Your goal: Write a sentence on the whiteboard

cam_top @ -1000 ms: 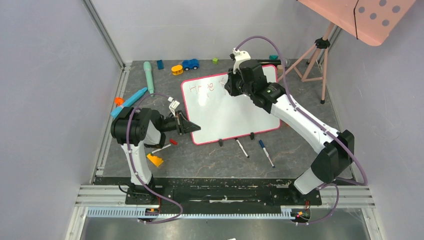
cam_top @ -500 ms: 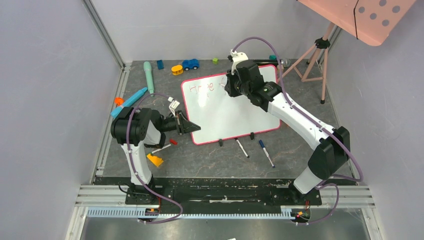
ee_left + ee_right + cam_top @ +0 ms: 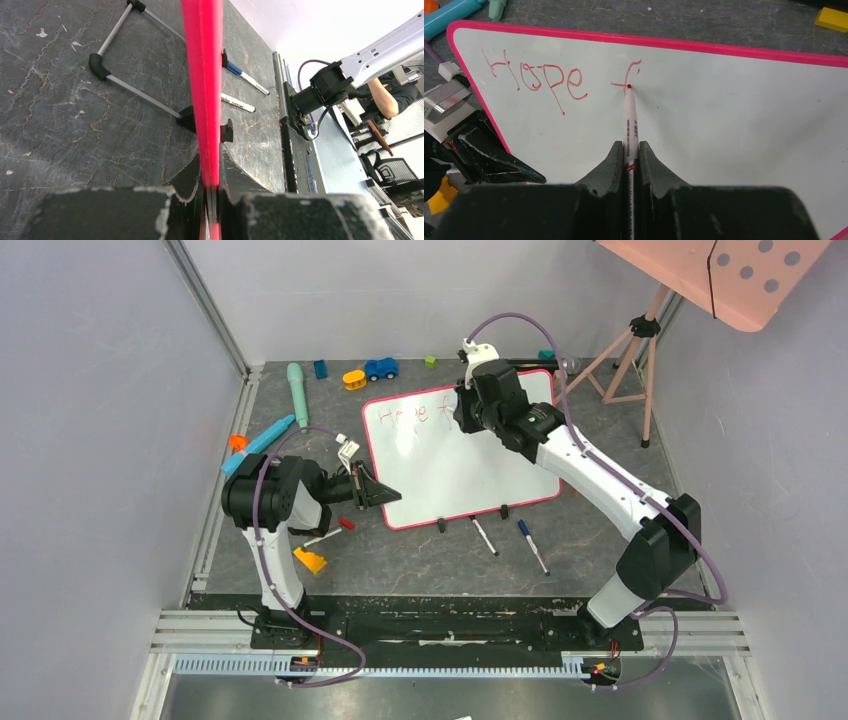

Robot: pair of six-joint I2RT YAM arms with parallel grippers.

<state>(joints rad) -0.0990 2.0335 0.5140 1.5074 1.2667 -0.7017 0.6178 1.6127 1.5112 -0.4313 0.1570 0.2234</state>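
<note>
The whiteboard (image 3: 450, 465), glossy white with a red-pink frame and two black feet, stands propped at a slant on the dark table. Red handwriting on it reads "Hope f" (image 3: 536, 77), also faint in the top view (image 3: 405, 412). My right gripper (image 3: 631, 150) is shut on a white red-tipped marker (image 3: 630, 125), whose tip touches the board at the "f". In the top view the right gripper (image 3: 468, 408) is over the board's far edge. My left gripper (image 3: 210, 187) is shut on the board's pink frame (image 3: 205, 90), at its near left corner (image 3: 385, 493).
Two loose markers (image 3: 485, 537) (image 3: 532, 545) lie in front of the board. Toys lie at the back and left: blue car (image 3: 380, 368), yellow piece (image 3: 354, 379), teal tool (image 3: 297, 387), orange wedge (image 3: 310, 560). A pink perforated panel on a tripod (image 3: 640, 335) stands at the back right.
The right gripper has shifted slightly right along the board's top line, and an "f" stroke now follows "Hope". The left arm has not moved.
</note>
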